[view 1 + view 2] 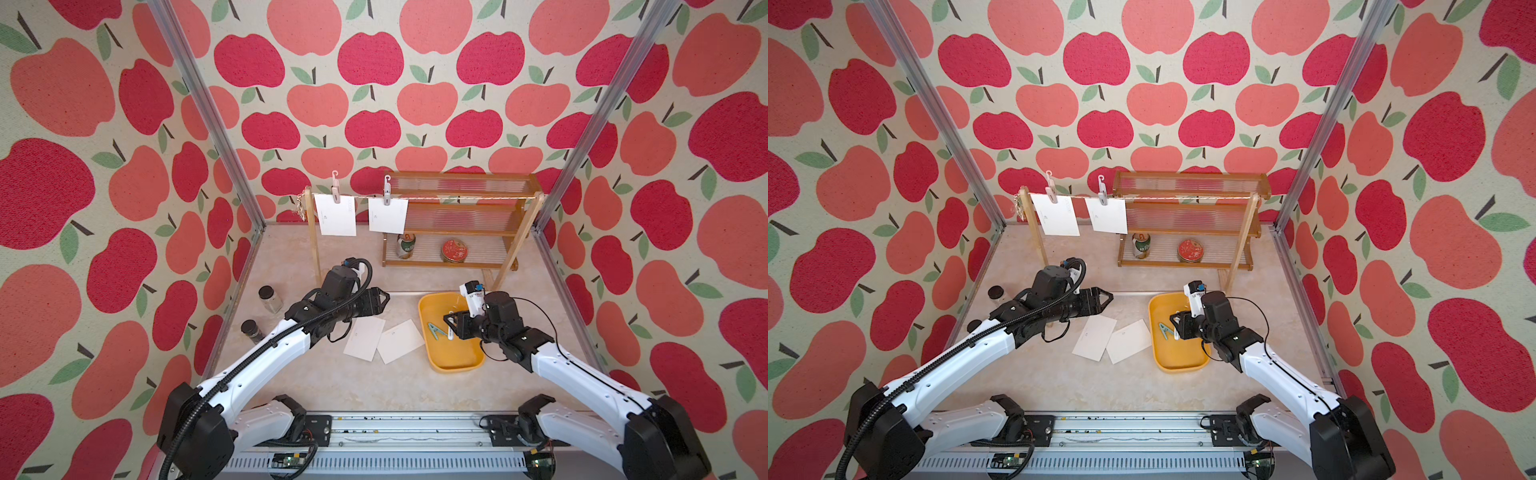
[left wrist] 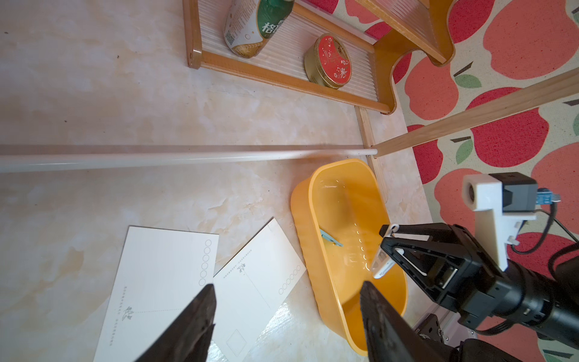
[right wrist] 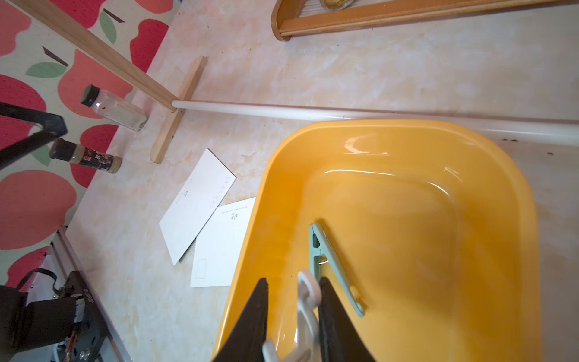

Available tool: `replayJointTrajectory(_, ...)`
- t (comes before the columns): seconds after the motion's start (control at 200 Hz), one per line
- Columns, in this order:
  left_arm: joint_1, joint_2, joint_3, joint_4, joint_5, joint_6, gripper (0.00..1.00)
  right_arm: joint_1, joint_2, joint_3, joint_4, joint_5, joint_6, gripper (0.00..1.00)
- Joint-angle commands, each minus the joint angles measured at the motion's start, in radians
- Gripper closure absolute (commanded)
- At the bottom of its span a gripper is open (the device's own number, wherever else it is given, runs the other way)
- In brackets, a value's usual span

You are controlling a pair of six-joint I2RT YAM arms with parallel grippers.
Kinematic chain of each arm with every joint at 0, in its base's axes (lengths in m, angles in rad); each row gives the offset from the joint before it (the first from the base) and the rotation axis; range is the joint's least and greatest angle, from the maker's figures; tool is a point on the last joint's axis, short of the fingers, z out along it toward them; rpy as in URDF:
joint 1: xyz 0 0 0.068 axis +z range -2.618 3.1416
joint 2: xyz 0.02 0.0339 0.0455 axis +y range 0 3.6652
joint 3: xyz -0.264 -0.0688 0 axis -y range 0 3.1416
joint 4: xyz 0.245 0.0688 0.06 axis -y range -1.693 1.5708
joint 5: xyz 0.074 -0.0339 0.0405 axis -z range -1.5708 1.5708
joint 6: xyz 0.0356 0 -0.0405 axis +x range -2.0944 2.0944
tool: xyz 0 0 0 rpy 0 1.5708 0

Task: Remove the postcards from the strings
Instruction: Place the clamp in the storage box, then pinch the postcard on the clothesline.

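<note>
In both top views two white postcards (image 1: 336, 215) (image 1: 387, 215) hang from the string (image 1: 457, 200), each held by a pale clothespin (image 1: 335, 191). Two more postcards (image 1: 365, 338) (image 2: 253, 282) lie flat on the table, overlapping a little. My left gripper (image 1: 380, 301) (image 2: 287, 285) hovers over them, open, with nothing between its fingers. Over the yellow tray (image 1: 457, 368) (image 3: 391, 123) my right gripper (image 1: 450, 328) (image 3: 294, 280) is shut on a white clothespin (image 3: 308, 291) (image 2: 383, 266). A green clothespin (image 3: 329, 260) lies inside the tray.
A wooden shelf (image 1: 457, 232) behind the string carries a can (image 1: 405, 246) and a red tin (image 1: 455, 250). Two jars (image 1: 270, 298) (image 1: 251, 330) stand at the left wall. The rack's white base rod (image 1: 415, 293) runs between its wooden posts (image 1: 313, 232).
</note>
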Motion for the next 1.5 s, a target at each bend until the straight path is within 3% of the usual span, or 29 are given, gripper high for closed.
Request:
replayJointTrajectory(0.0,-0.008,0.005,-0.024,0.031,0.000,-0.012,0.29,0.010,0.052,-0.020,0.138,0.073,0.026,0.71)
replayJointTrajectory(0.18,-0.008,0.016,-0.029,0.035,0.004,0.000,0.28,0.011,0.130,-0.014,0.167,0.100,0.021,0.66)
replayJointTrajectory(0.295,-0.003,0.018,-0.028,0.041,0.002,0.007,0.28,0.010,0.134,-0.006,0.155,0.110,0.020,0.54)
replayJointTrajectory(0.57,0.046,0.027,-0.021,0.087,0.037,0.009,0.26,0.018,0.016,0.057,-0.002,0.141,-0.025,0.40)
replayJointTrajectory(0.92,0.169,-0.008,-0.030,0.187,0.122,-0.028,0.21,0.125,-0.084,0.306,-0.254,0.153,-0.152,0.22)
replayJointTrajectory(1.131,0.215,-0.017,-0.045,0.349,0.152,-0.059,0.09,0.187,-0.071,0.478,-0.352,0.119,-0.228,0.10)
replayJointTrajectory(1.251,0.216,-0.003,-0.057,0.494,0.147,-0.088,0.03,0.192,-0.051,0.573,-0.375,0.022,-0.238,0.01)
replayJointTrajectory(1.491,0.186,0.095,-0.115,0.906,0.065,-0.160,0.00,0.194,-0.010,0.732,-0.388,-0.069,-0.246,0.01)
